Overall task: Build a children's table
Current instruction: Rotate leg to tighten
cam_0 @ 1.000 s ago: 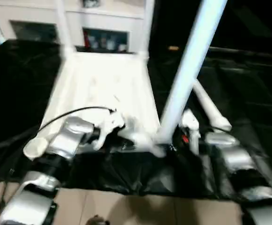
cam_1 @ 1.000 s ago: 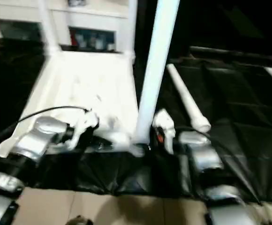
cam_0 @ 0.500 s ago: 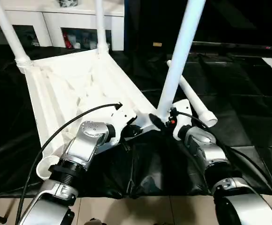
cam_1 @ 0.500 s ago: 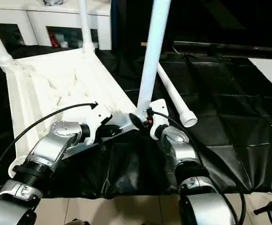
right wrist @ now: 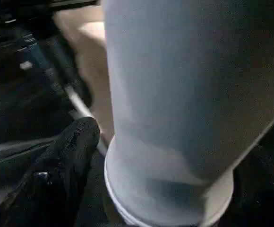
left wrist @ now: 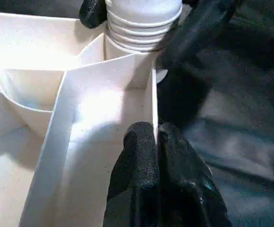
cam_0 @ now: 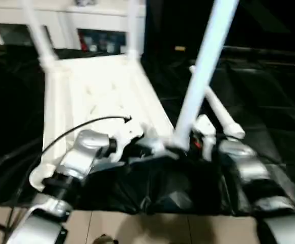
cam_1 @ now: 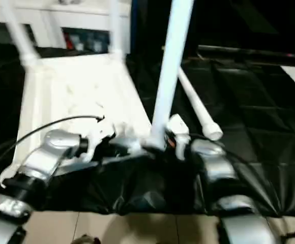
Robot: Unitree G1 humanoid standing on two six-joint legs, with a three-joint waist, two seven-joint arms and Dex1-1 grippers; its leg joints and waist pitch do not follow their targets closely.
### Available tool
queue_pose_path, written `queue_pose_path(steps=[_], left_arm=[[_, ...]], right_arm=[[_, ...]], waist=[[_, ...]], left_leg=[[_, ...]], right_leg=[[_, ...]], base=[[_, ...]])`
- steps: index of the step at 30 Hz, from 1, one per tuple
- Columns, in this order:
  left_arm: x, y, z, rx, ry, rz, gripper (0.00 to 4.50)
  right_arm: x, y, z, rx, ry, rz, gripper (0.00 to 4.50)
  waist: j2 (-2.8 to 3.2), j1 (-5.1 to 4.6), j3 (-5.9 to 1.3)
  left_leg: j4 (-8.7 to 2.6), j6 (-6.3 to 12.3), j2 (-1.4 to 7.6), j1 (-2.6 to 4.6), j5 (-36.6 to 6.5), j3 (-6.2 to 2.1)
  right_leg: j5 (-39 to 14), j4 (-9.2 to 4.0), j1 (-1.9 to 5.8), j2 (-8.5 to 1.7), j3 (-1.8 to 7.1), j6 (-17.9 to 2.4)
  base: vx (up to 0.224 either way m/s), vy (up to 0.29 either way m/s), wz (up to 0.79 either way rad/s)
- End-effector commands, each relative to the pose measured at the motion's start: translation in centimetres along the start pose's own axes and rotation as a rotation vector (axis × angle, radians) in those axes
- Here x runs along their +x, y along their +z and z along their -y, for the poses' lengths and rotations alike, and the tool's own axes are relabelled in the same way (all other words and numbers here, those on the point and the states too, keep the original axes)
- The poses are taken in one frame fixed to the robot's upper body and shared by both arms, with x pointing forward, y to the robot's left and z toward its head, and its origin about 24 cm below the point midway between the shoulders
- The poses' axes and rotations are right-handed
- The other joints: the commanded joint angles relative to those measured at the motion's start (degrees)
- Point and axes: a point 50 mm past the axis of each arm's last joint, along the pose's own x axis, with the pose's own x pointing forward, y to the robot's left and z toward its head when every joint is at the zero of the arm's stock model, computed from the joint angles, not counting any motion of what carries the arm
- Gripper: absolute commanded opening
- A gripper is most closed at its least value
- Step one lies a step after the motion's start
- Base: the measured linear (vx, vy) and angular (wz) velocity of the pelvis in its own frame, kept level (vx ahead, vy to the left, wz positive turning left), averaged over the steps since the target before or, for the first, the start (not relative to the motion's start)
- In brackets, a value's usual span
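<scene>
The children's table top [cam_0: 101, 96] lies underside up on a black sheet, white and ribbed. Two legs [cam_0: 38, 35] [cam_0: 133, 30] stand in its far corner sockets. A third leg [cam_0: 203, 76] stands tilted in the near right socket. A loose leg [cam_0: 218, 114] lies on the sheet to the right. My left gripper [left wrist: 155, 135] is shut on the thin rim wall beside that socket. My right gripper [cam_0: 188, 145] is at the third leg's base, open, with one finger [right wrist: 71, 156] beside the tube and apart from it.
A white cabinet [cam_0: 101, 20] with glass doors stands behind the table top. The black sheet [cam_0: 269, 91] covers the floor to the right and left. Bare tan floor [cam_0: 152, 229] shows at the near edge, by my forearms.
The head camera has swung, shifting the whole picture. My left gripper keeps its hold on the rim and my right gripper stays at the near leg's base.
</scene>
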Motion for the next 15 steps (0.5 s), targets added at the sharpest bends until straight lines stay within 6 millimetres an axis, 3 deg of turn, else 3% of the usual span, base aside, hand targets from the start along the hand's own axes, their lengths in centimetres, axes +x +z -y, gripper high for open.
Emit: queue_pose_path(steps=[1, 3, 6, 11, 14, 15], left_arm=[[0.99, 2.30, 0.22, 0.096, -0.098, 0.045, 0.00], [0.87, 2.23, 0.13, 0.101, -0.105, 0.037, 0.00], [0.59, 1.98, 0.01, 0.101, -0.132, 0.019, 0.00], [0.46, 1.75, -0.23, 0.108, -0.139, 0.006, 0.00], [0.57, 1.78, -0.35, 0.103, -0.115, 0.017, 0.00], [0.84, 1.88, -0.60, 0.078, -0.058, 0.041, 0.00]], right_arm=[[1.19, -0.19, -1.88, -0.021, 0.229, -0.052, 3.56], [0.97, -0.25, -1.96, -0.018, 0.250, -0.061, 3.56], [0.62, -0.34, -2.18, -0.009, 0.292, -0.076, 3.22], [0.61, -0.44, -2.55, -0.011, 0.309, -0.076, 2.82], [0.93, -0.59, -2.73, -0.001, 0.286, -0.059, 2.74], [1.49, -0.66, -2.45, 0.018, 0.191, -0.020, 2.73]], waist=[[0.49, 0.00, -3.70], [0.57, 0.15, -3.58], [0.60, 0.30, -3.59], [0.64, 0.52, -3.75], [0.66, 0.55, -3.76], [0.58, 0.59, -3.75]], left_leg=[[-3.46, 2.51, 2.62, 1.34, -16.6, -0.77], [-3.58, 1.80, 2.73, 1.55, -18.1, -0.79], [-3.74, 1.27, 2.74, 1.39, -18.6, -0.96], [-3.73, 0.99, 2.73, 1.31, -17.8, -1.02], [-3.70, 1.04, 2.71, 1.28, -17.6, -1.01], [-3.69, 1.04, 2.71, 1.30, -17.7, -0.97]], right_leg=[[-13.8, -3.92, 2.36, -3.00, 2.35, -12.6], [-15.4, -4.09, 2.13, -3.08, 2.40, -12.8], [-16.5, -4.10, 2.31, -3.15, 2.36, -12.3], [-14.9, -3.93, 2.42, -3.21, 2.35, -12.4], [-14.7, -3.91, 2.45, -3.22, 2.31, -12.6], [-14.9, -3.96, 2.42, -3.22, 2.32, -12.5]], base=[[0.000, 0.000, 0.00], [0.000, 0.000, 0.00], [0.000, 0.000, 0.00], [0.000, 0.000, 0.00], [0.000, 0.000, 0.00], [0.000, 0.000, 0.00]])
